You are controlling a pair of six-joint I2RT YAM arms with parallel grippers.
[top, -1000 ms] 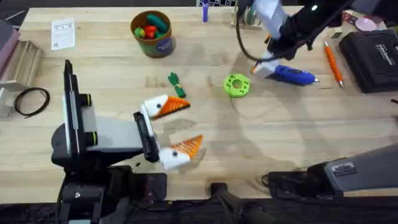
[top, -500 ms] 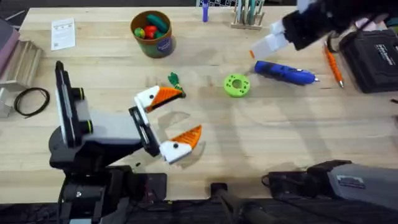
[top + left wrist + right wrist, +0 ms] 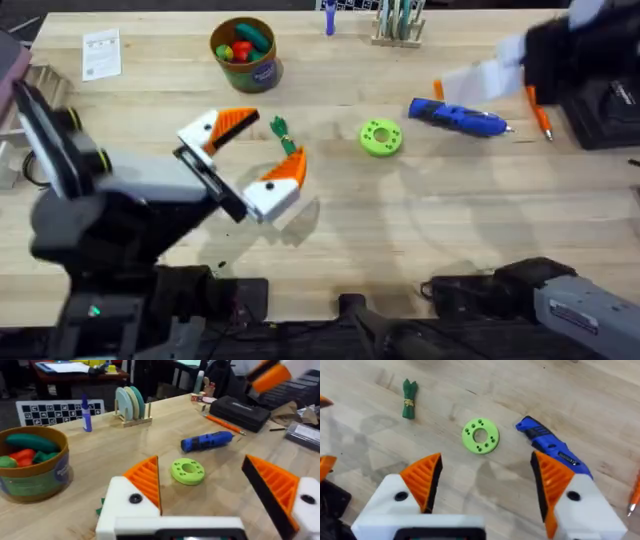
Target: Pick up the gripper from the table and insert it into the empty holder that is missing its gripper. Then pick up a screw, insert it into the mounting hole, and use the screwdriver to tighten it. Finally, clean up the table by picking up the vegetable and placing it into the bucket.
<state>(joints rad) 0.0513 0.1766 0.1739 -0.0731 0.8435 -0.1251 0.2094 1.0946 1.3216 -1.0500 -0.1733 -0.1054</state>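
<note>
My left gripper [image 3: 250,152] is open above the table, and the dark green vegetable [image 3: 279,127] lies outside its white fingers, close to the nearer orange pad. In the left wrist view, the left gripper [image 3: 207,490] looks toward the lime-green disc and the screwdriver, with the brown bucket [image 3: 32,467] off to the left. The bucket [image 3: 243,50] stands at the far side with toy vegetables inside. The blue screwdriver [image 3: 458,117] lies on the table, clear of my open right gripper [image 3: 505,55], which is raised to its right. The right wrist view has the right gripper [image 3: 487,485] above the screwdriver [image 3: 545,442] and the vegetable [image 3: 409,399]. Every holder I see carries an orange pad. A loose gripper and a screw are out of view.
A lime-green disc [image 3: 381,137] lies between the vegetable and the screwdriver. A thin orange stick [image 3: 538,105] and a black case [image 3: 605,100] sit at the far right. A small rack [image 3: 400,25] stands at the back edge. A black cable loop lies at the left edge.
My left gripper has swung away from the front edge toward the vegetable but does not straddle it. The right gripper has risen off the screwdriver and moved right. The screwdriver stays put.
</note>
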